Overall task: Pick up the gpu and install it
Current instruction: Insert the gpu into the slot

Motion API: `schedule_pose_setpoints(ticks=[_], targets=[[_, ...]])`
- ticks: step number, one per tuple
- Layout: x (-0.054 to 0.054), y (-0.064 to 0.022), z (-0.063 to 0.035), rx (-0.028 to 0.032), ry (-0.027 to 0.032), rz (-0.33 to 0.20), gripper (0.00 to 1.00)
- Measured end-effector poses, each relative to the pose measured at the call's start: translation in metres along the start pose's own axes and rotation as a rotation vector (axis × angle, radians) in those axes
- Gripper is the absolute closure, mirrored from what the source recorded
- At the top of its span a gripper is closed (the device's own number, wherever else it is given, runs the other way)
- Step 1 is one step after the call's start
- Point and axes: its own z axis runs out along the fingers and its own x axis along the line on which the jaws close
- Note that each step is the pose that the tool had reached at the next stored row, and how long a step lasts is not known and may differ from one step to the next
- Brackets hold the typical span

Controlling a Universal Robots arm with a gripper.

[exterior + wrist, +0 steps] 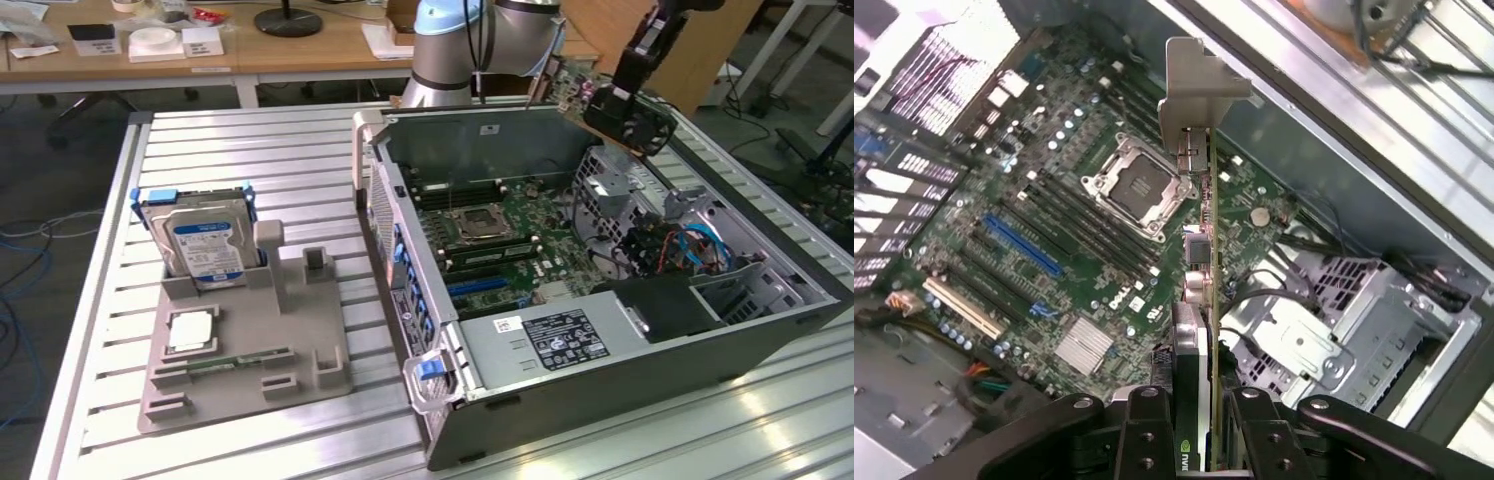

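Note:
The gpu (630, 122), a dark card with a fan and a green board edge, hangs tilted above the far right corner of the open computer case (400, 215). My gripper (622, 98) is shut on it. In the wrist view the gpu (1206, 290) shows edge-on between my fingers (1144, 425), and its silver bracket (1194, 90) points away from the camera. Below it lies the motherboard (1084, 270), with the bare CPU socket (1134, 185) and a blue slot (1019, 245). The card hangs in the air, clear of the board.
A grey fixture (240, 350) on the slatted table at the exterior view's left holds a hard drive (207, 245) and a memory stick (240, 358). Inside the case are a power supply (561, 335), a metal drive cage (1304, 340) and loose cables (681, 245).

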Motion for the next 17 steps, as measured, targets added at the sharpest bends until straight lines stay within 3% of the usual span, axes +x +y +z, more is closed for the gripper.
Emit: schedule_pose_setpoints(ticks=[17], targets=[[0.0001, -0.0001, 0.0018, -0.018, 0.022, -0.294, 0.73]])
